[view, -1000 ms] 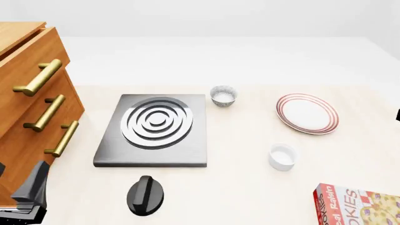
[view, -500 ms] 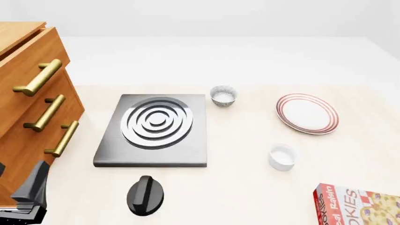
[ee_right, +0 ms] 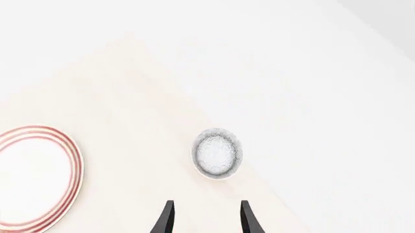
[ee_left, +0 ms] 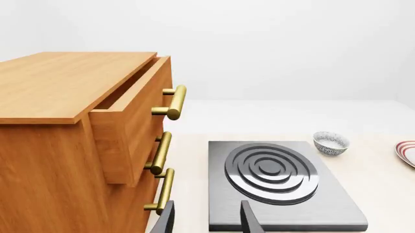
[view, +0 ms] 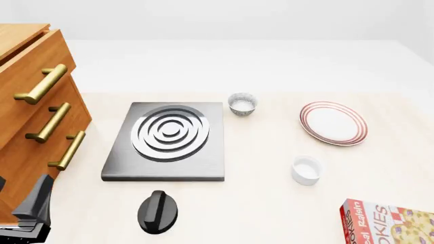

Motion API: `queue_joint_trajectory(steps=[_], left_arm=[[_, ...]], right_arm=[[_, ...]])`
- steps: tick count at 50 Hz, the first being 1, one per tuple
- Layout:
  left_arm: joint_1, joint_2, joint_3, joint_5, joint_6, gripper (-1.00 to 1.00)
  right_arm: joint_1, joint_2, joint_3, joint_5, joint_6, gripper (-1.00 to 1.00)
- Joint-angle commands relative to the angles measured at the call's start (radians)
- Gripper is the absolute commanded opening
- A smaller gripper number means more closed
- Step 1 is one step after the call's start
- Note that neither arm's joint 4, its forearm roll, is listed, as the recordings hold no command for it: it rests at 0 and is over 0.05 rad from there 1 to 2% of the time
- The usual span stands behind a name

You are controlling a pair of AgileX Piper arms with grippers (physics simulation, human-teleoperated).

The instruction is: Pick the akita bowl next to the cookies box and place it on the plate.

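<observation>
Currently your left claw (ee_left: 207,208) is released: its two dark fingers (ee_left: 250,221) stand apart with nothing between them. Straight ahead of it lies the grey stove plate (ee_left: 279,194) with its ringed burner (view: 169,132), and the wooden drawer cabinet (ee_left: 71,145) with brass handles (ee_left: 170,102) stands close on its left. The akita bowl (view: 242,104) sits upright on the table (view: 271,203) just past the stove plate's far right corner, well apart from that claw.

Your right claw (ee_right: 207,204) is also released and empty, fingers spread. It is out of the front view. From its own camera the akita bowl lies ahead of the fingertips, roughly in line with the gap between them and apart from both. The plate (view: 333,123) lies to one side of that line, apart from the bowl.

On the front view, a plain white cup (view: 306,170) stands nearer you than the plate, between it and the cookies box (view: 388,223). The box lies flat at the near right edge, well apart from the akita bowl. A black knob-shaped object (view: 158,212) sits on the near side of the stove plate.
</observation>
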Motion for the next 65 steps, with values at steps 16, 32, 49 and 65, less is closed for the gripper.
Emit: queue_joint_trajectory(steps=[16,32,49,65], left_arm=[[0.0,0.0,0.0,0.0,0.0,1.0],[0.0,0.0,0.0,0.0,0.0,1.0],[0.0,0.0,0.0,0.0,0.0,1.0],[0.0,0.0,0.0,0.0,0.0,1.0]], right_arm=[[-0.081,0.18,-0.251,0.142,0.039,1.0],[-0.101,0.265,-0.374,0.191,0.034,1.0],[-0.103,0.396,-0.41,0.139,0.021,1.0],[-0.12,0.511,-0.411,0.068,-0.015,1.0]])
